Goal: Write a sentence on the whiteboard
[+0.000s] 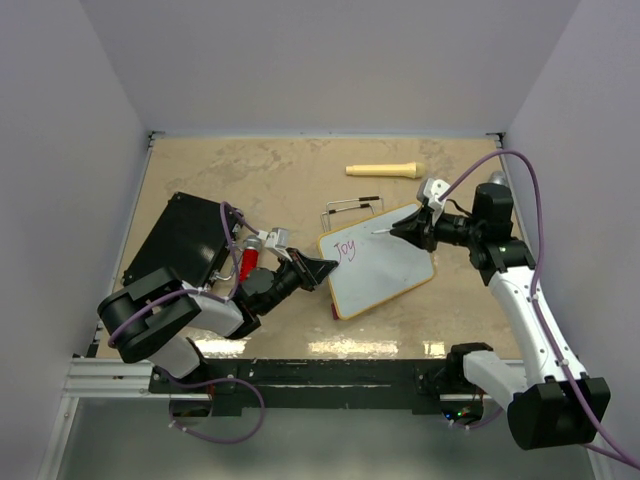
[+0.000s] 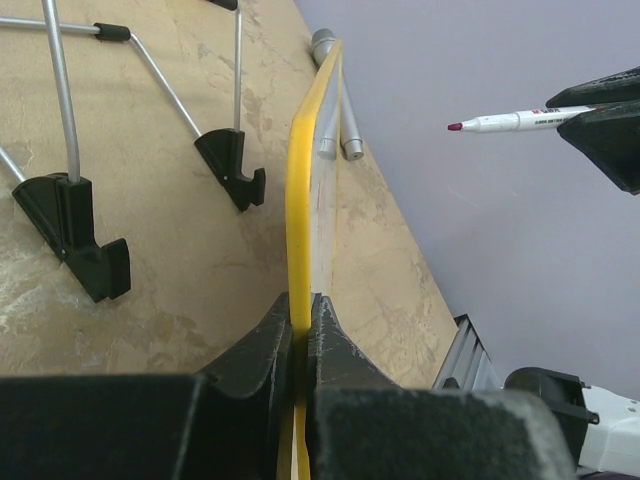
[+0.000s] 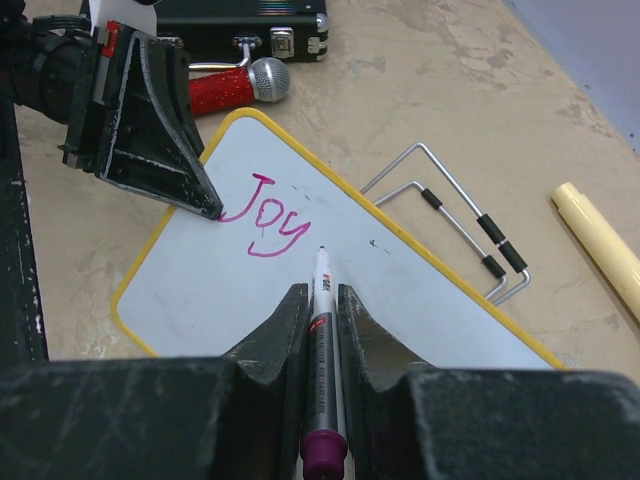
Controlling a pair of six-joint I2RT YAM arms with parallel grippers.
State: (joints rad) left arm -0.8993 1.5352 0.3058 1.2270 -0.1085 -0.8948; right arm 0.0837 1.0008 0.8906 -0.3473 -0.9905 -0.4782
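Note:
The whiteboard (image 1: pixel 385 265) lies tilted at mid-table, its yellow rim (image 2: pixel 298 190) edge-on in the left wrist view. My left gripper (image 1: pixel 325 270) is shut on the board's left edge, jaws pinching the rim (image 2: pixel 303 312). Of the sentence, only the pink word "Joy" (image 3: pixel 265 215) shows, near the board's upper left corner (image 1: pixel 345 248). My right gripper (image 3: pixel 321 297) is shut on a marker (image 3: pixel 323 330) with a magenta end cap. The marker's tip (image 3: pixel 321 250) points at the white face (image 3: pixel 230 290) just right of "Joy". In the left wrist view the marker (image 2: pixel 510 121) hangs clear of the board.
A black flat case (image 1: pixel 180 240) lies at the left, with a red microphone (image 1: pixel 250 262) beside it. A wire stand (image 1: pixel 352 207) rests behind the board. A cream-coloured stick (image 1: pixel 385 170) lies at the back. Walls close in on both sides.

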